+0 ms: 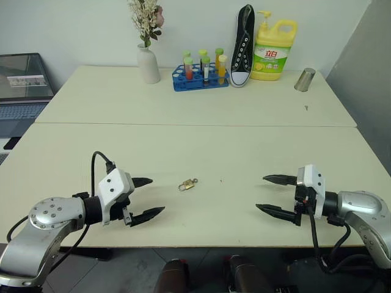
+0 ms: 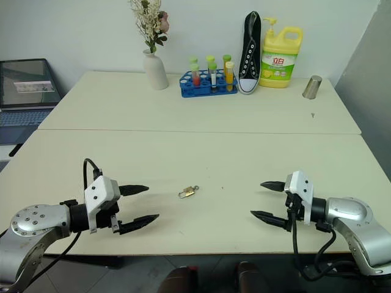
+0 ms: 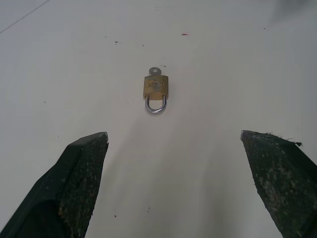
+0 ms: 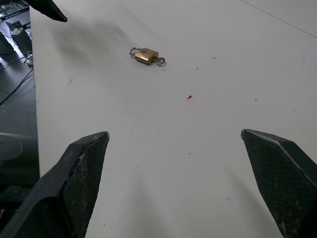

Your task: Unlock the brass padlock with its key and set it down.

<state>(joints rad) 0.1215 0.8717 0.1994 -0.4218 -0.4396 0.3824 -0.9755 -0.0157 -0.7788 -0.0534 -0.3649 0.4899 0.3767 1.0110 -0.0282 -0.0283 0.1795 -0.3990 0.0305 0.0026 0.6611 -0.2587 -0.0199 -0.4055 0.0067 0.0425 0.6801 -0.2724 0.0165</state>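
Judging from the frames, no step of the task is done: the brass padlock (image 1: 188,184) is seen lying flat on the table (image 1: 201,146), untouched, shackle closed, with what looks like the key's round bow sticking out of the end opposite the shackle. Gripping, turning the key and setting the lock down are all left.

Places are given relative to the padlock. The left gripper (image 1: 146,199) is held near it on the robot's left, just above the tabletop, fingers spread wide, nothing held. The right gripper (image 1: 275,194) is held further off on the robot's right, fingers likewise spread wide, nothing held. Both point inward toward the lock.

Containers, all well behind the padlock at the table's far edge, largest first:
- yellow detergent jug (image 1: 273,49), cap with pump on, contents not visible.
- white vase (image 1: 148,64), dried flowers held in it.
- blue tube rack (image 1: 198,77), several capped tubes stood in it, some filled with red and orange-yellow.
- metal cup (image 1: 304,80), contents cannot be told.

A black sneaker (image 1: 243,46) is propped between rack and jug.
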